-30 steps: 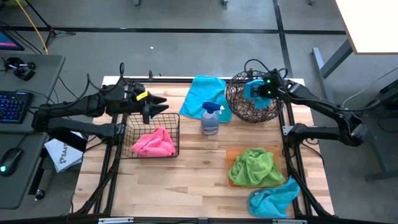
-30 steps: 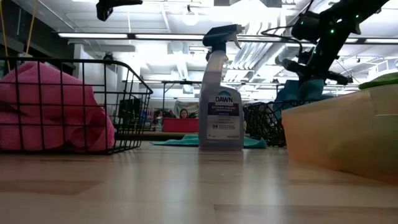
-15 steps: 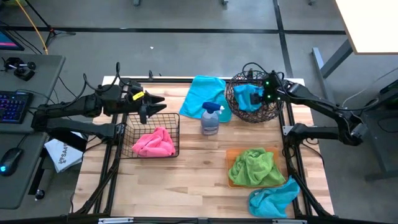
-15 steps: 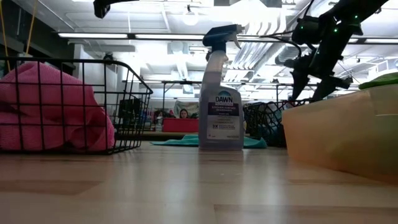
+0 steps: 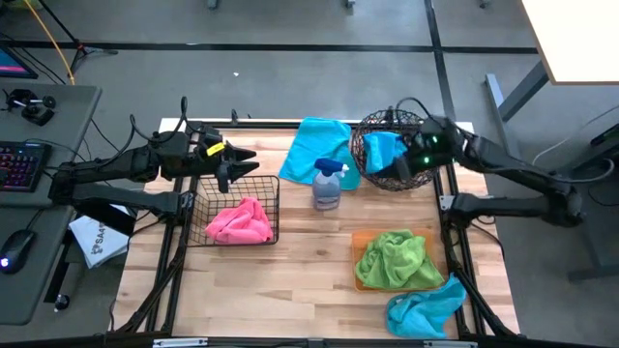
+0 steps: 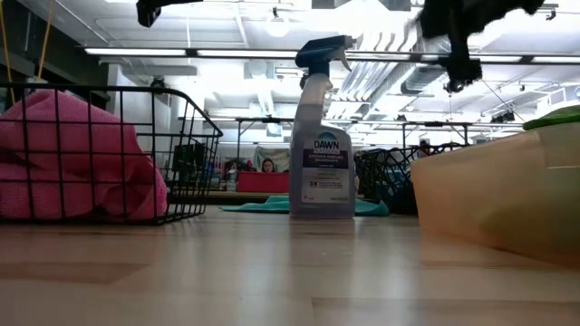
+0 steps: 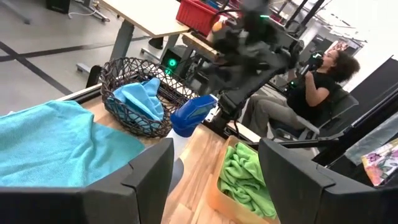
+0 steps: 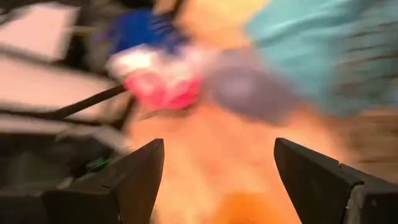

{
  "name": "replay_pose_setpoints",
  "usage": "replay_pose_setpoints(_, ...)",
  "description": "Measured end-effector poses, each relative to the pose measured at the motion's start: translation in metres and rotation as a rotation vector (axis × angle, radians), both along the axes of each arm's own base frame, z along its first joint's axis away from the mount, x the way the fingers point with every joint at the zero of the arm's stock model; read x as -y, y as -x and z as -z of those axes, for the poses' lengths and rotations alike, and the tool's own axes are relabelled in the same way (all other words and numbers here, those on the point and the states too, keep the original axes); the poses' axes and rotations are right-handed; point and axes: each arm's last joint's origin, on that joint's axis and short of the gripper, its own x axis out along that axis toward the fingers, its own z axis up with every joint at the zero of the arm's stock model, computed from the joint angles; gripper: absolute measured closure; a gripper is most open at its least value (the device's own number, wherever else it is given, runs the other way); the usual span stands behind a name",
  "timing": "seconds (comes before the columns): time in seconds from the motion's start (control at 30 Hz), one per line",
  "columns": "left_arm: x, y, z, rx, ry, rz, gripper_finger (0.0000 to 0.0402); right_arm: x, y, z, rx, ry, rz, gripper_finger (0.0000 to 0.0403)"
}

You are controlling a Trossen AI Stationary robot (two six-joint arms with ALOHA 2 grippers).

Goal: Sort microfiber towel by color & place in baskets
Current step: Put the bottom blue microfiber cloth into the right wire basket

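A pink towel [image 5: 238,222] lies in the square black wire basket [image 5: 274,182]. One blue towel [image 5: 383,150] lies bunched in the round brown woven basket [image 5: 366,159]. Another blue towel [image 5: 319,145] is spread flat on the table at the far side, and a third [image 5: 426,307] lies crumpled at the near right. A green towel [image 5: 392,259] fills the orange tray [image 5: 359,238]. My right gripper [image 5: 395,170] hangs open above the round basket's near rim, nothing between its fingers [image 8: 214,180]. My left gripper [image 5: 250,164] hovers open over the black basket's far edge.
A Dawn spray bottle [image 5: 327,184] stands upright between the black basket and the round basket. A black metal frame [image 5: 447,203] runs along the table's sides. Bare wood lies in the near middle of the table. A person [image 7: 311,74] sits beyond the table's right side.
My right gripper has opened and let go of the blue towel, which has dropped into the round brown basket. The gripper has then risen and swung toward the basket's near rim. My left arm has kept still.
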Motion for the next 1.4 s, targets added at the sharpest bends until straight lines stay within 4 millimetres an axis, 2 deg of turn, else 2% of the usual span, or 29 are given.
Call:
replay_pose_setpoints(0.13, 0.0, 0.0, 0.0, -0.006, -0.023, 0.004, 0.0179, -0.047, -0.017, -0.015, 0.119, -0.061, -0.141, 0.0104)
replay_pose_setpoints(0.23, 0.0, 0.0, 0.0, -0.006, -0.025, 0.004, 0.0179, -0.088, -0.026, -0.012, 0.077, -0.125, -0.225, 0.0104)
replay_pose_setpoints(0.37, 0.0, 0.0, 0.0, -0.006, -0.025, 0.004, 0.0179, -0.145, -0.026, 0.003, -0.092, -0.268, -0.338, 0.0104)
replay_pose_setpoints(0.5, 0.0, 0.0, 0.0, -0.005, -0.025, 0.004, 0.0179, -0.202, -0.018, 0.023, -0.313, -0.407, -0.382, 0.0104)
replay_pose_setpoints(0.6, 0.0, 0.0, 0.0, -0.005, -0.025, 0.004, 0.0179, -0.241, -0.007, 0.044, -0.519, -0.491, -0.374, 0.0104)
replay_pose_setpoints(0.73, 0.0, 0.0, 0.0, -0.005, -0.024, 0.004, 0.0179, -0.282, 0.008, 0.069, -0.749, -0.591, -0.305, 0.0104)
replay_pose_setpoints(0.87, 0.0, 0.0, -0.001, 0.001, -0.025, 0.004, 0.0179, -0.306, 0.018, 0.089, -0.905, -0.616, -0.197, 0.0105)
replay_pose_setpoints(1.0, 0.0, 0.0, -0.001, 0.001, -0.024, 0.004, 0.0179, -0.316, 0.017, 0.098, -1.006, -0.537, -0.079, 0.0105)
replay_pose_setpoints(1.23, 0.0, 0.0, -0.001, 0.001, -0.024, 0.004, 0.0179, -0.332, 0.004, 0.109, -1.032, -0.386, 0.032, 0.0105)
replay_pose_setpoints(1.4, 0.0, 0.0, -0.001, 0.001, -0.023, 0.008, 0.0179, -0.344, -0.004, 0.125, -1.028, -0.364, 0.041, 0.0105)
